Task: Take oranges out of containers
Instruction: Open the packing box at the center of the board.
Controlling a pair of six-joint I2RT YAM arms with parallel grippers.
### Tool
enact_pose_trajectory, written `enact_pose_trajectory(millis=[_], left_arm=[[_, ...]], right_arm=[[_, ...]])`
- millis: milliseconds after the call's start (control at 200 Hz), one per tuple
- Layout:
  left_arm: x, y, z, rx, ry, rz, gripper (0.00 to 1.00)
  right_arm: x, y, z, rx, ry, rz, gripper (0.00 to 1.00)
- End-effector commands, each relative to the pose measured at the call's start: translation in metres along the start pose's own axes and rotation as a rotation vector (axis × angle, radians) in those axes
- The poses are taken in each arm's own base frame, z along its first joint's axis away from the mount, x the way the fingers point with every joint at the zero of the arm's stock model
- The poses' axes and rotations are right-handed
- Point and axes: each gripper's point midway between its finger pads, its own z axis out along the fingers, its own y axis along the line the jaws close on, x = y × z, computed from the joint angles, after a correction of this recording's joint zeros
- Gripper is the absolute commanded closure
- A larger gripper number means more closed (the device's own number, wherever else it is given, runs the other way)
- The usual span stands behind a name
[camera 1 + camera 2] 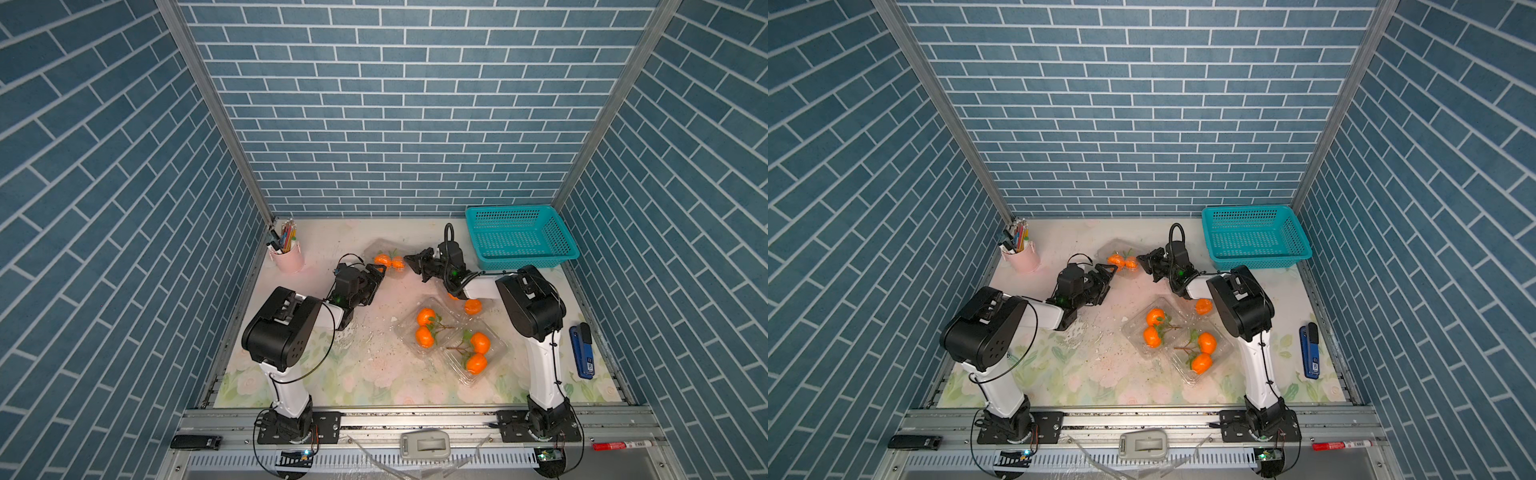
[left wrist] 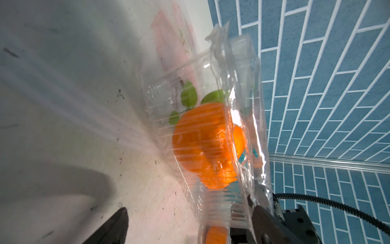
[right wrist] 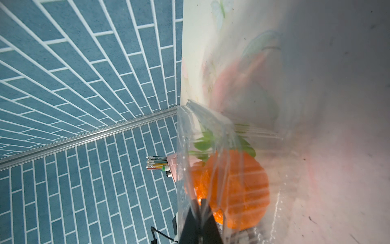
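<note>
The oranges are bright orange with green leaves, their containers clear. The basket is teal with small holes, the cup pink. My table has pale flowers; the walls are blue brick.

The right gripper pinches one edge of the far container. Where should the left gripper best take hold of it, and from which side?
Probably the thin rim lip of the far container on the side facing the left gripper, opposite the pinch of the right gripper, approached from the robot's left. The walls bulge around the oranges; the flat lip fits the open jaws.
</note>
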Motion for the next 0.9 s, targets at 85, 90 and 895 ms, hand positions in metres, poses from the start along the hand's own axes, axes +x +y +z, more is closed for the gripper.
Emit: enact_pose_trajectory(millis=[85, 90, 895], left_arm=[[0.000, -0.002, 0.006, 0.004, -0.005, 0.003, 0.07], [0.001, -0.002, 0.006, 0.004, -0.004, 0.003, 0.07], [0.002, 0.008, 0.007, -0.006, -0.018, -0.022, 0.07]], right_arm=[[0.008, 0.007, -0.005, -0.007, -0.002, 0.023, 0.94], [0.008, 0.007, -0.005, -0.007, -0.002, 0.022, 0.94], [0.035, 0.024, -0.003, -0.057, 0.046, 0.036, 0.93]])
